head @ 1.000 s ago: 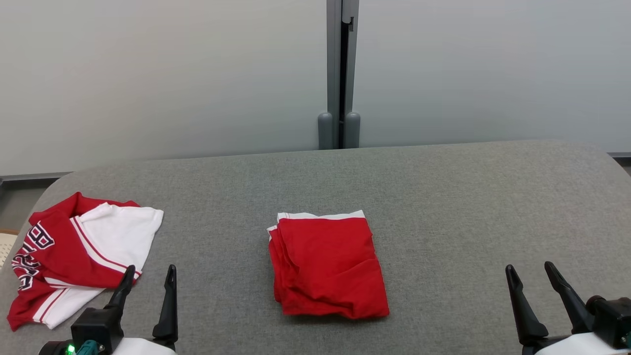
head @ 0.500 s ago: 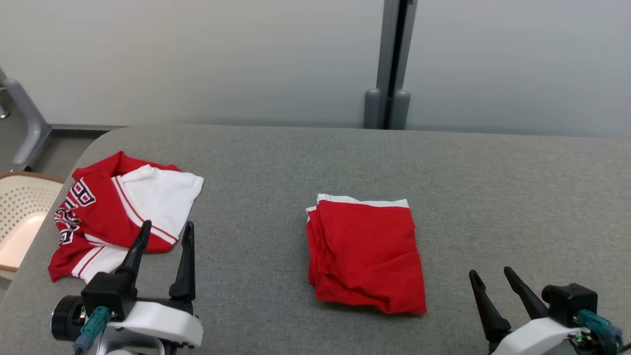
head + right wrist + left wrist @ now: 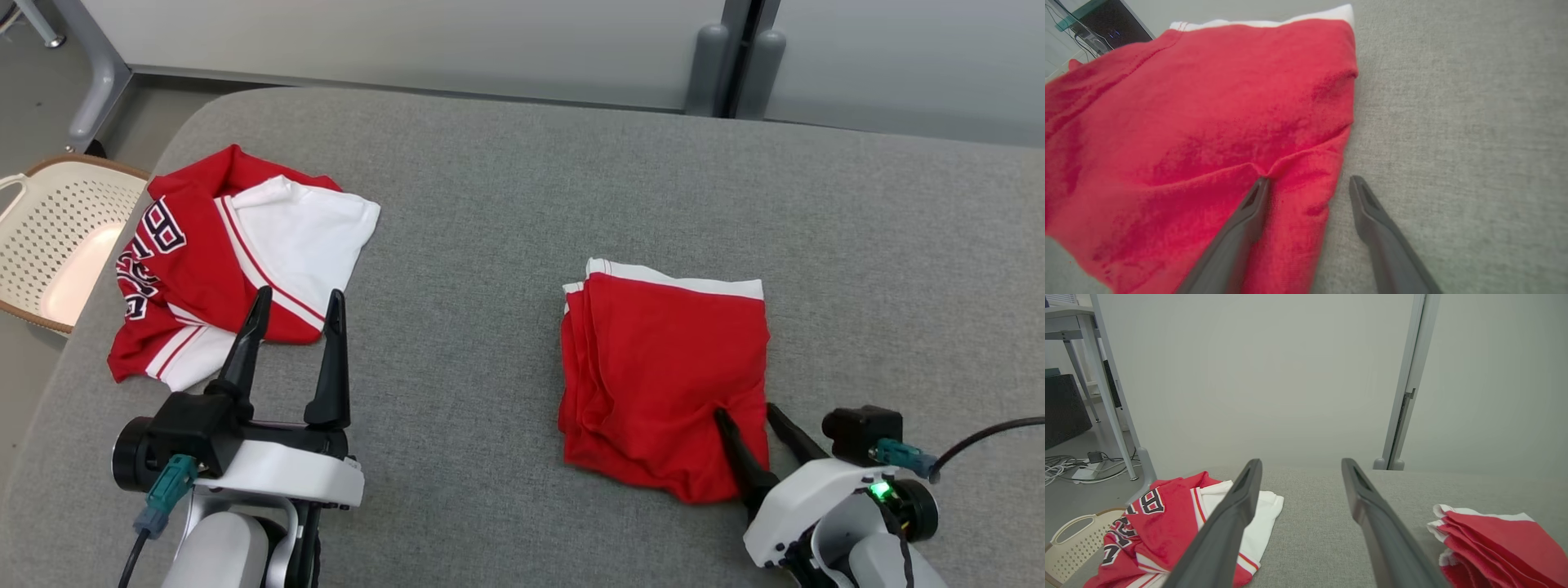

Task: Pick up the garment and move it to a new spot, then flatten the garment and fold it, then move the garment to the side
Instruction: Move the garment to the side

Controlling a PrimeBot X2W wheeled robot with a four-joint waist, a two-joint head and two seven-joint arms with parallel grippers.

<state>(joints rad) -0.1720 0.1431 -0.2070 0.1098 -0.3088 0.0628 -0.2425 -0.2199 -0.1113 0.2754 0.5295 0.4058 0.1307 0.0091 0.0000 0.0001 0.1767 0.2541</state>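
Note:
The folded red garment (image 3: 661, 367) with a white hem lies in the middle of the grey padded table (image 3: 490, 204). My right gripper (image 3: 744, 411) stands open at its near right corner. In the right wrist view one finger (image 3: 1249, 212) presses a crease into the garment (image 3: 1188, 143), while the other finger (image 3: 1372, 220) is over bare table just beside the edge, so the open right gripper (image 3: 1309, 180) straddles that edge. My left gripper (image 3: 299, 292) is open and empty, with its tips held well above the table.
The red-and-white lettered jersey (image 3: 1167, 522) lies at the table's left end, the folded garment (image 3: 1494, 543) at the right of the left wrist view, with the left gripper (image 3: 1300, 461) between. A cream perforated basket (image 3: 57, 212) sits off the left edge. A grey partition post (image 3: 739, 57) stands behind.
The head camera has swung down and to the left. My right gripper has moved in from the bare table to the garment's near right corner, one finger now on the cloth.

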